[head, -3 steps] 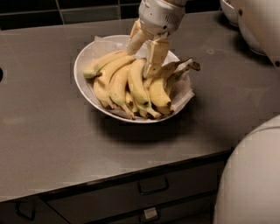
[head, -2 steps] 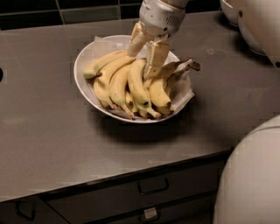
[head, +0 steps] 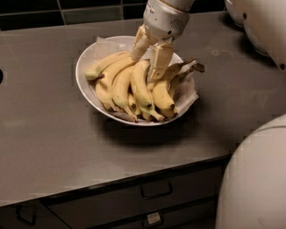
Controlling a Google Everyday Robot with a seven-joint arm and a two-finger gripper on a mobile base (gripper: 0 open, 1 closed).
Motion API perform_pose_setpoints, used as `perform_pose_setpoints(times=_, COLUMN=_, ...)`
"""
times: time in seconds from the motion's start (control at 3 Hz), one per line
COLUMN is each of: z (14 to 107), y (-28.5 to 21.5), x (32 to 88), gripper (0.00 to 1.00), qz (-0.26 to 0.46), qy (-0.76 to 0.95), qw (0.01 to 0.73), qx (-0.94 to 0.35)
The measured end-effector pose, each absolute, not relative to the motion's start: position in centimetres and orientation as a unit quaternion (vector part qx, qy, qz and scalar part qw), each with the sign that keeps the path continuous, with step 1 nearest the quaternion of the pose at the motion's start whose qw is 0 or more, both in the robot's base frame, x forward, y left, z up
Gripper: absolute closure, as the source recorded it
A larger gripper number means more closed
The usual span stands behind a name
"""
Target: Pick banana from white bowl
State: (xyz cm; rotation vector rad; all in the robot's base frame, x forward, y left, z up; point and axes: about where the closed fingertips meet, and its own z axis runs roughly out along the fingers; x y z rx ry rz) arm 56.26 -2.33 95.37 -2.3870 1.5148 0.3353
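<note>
The white bowl (head: 79, 71), wide, shallow and lined with crumpled white paper, sits on the grey counter and holds several yellow bananas. The banana (head: 140, 89) is long, plump and curved, with a dark tip toward the front rim. It lies in the middle of the pile. My gripper (head: 144, 67) reaches down into the bowl from the back. Its two cream fingers (head: 159, 60) stand apart, one on each side of that banana's upper end. The banana's stem end is hidden between them. Brown stems (head: 187, 67) of other bananas stick out at the right.
The counter's front edge runs above dark drawers with handles (head: 156, 190). My white body (head: 257, 179) fills the lower right, and another white part (head: 261, 22) is at the upper right. A dark tiled wall (head: 67, 11) backs the counter.
</note>
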Motion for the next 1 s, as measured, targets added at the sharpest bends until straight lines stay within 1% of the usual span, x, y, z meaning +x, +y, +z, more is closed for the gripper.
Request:
perform_pose_setpoints(times=0.33, z=95.31, y=-2.33, x=56.28, gripper=0.52, qz=0.117, qy=0.526, qw=0.147, qx=-0.829)
perform_pose_setpoints(times=1.0, z=95.31, y=-2.33, x=56.28, gripper=0.98, qz=0.117, qy=0.526, qw=0.147, qx=-0.829)
